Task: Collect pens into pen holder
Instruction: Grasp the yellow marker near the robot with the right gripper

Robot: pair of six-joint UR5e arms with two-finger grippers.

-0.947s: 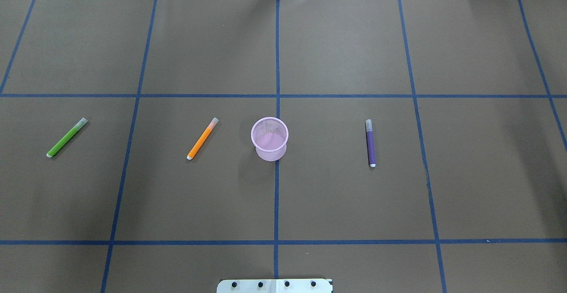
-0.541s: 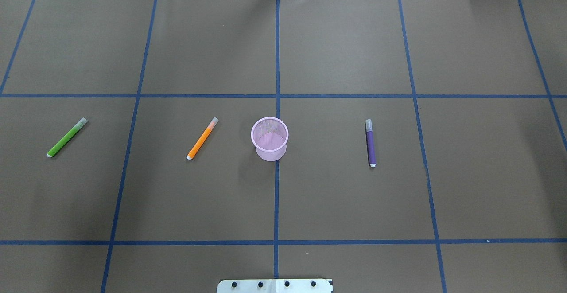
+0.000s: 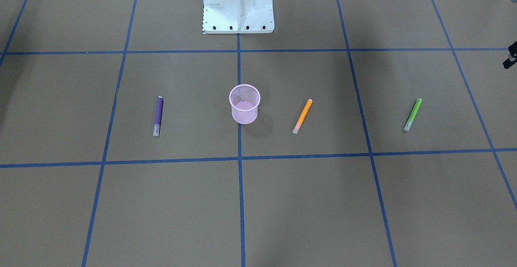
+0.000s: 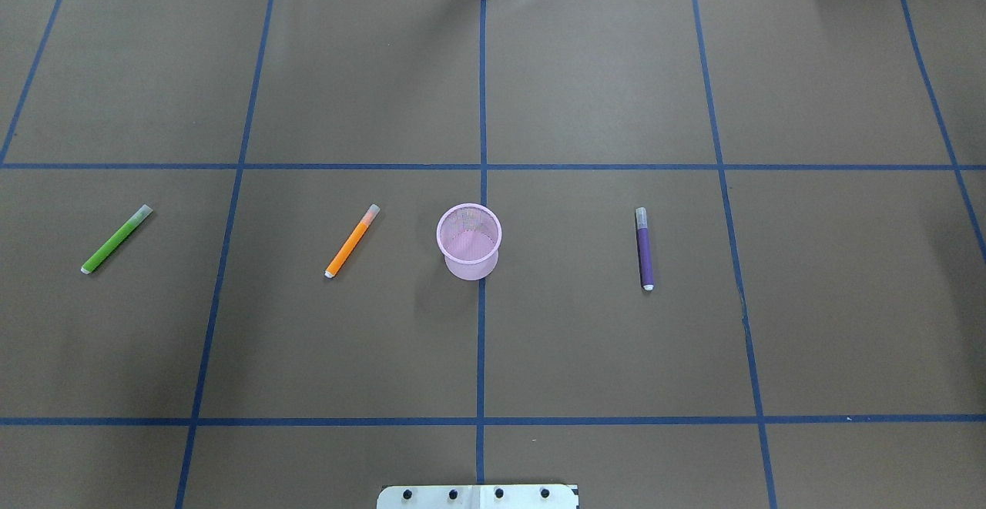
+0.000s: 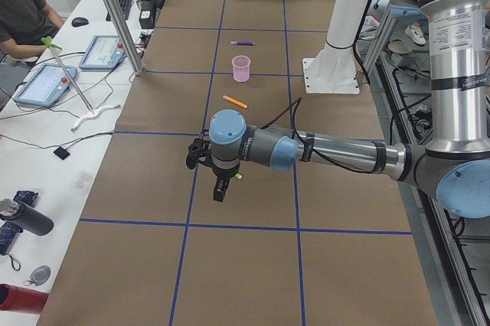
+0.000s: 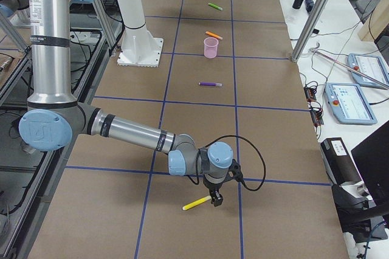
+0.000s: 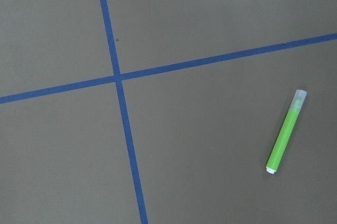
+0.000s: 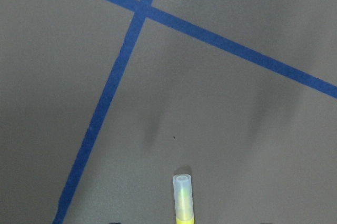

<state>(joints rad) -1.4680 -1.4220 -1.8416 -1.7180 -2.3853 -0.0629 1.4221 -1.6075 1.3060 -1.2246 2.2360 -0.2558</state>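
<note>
Brown paper (image 3: pixel 307 202) gridded with blue tape covers the table.

Front-facing view: you get the pink mesh pen holder (image 3: pixel 244 103) upright on the centre tape line, out from the white robot base (image 3: pixel 238 6). The purple pen (image 3: pixel 158 116), orange pen (image 3: pixel 302 116) and green pen (image 3: pixel 412 114) lie flat in a row with it, all outside it and apart from it.

Overhead: same row mirrored, green farthest on the robot's left, purple on its right. Neither arm shows.

Exterior left: only the side views give you the arms. The left gripper (image 5: pixel 220 187) hangs near the green pen, fingers pointing down; you cannot tell how its jaws stand. A person (image 5: pixel 23 8) sits at the side desk with tablets (image 5: pixel 46 85). Lettering on the arm's wrist link is too small to read.

Exterior right: the right gripper (image 6: pixel 214 199) sits low, just beside the yellow pen (image 6: pixel 196 203), which lies flat, well apart from the holder. Jaw state: wide open; whether starting to close, cannot tell. A blue joint cap (image 6: pixel 45 131) carries a UR-style mark.

Left wrist: green pen alone, beside a tape crossing; no fingers in frame.

Right wrist: the yellow pen's translucent cap end pokes in at the bottom edge.
</note>
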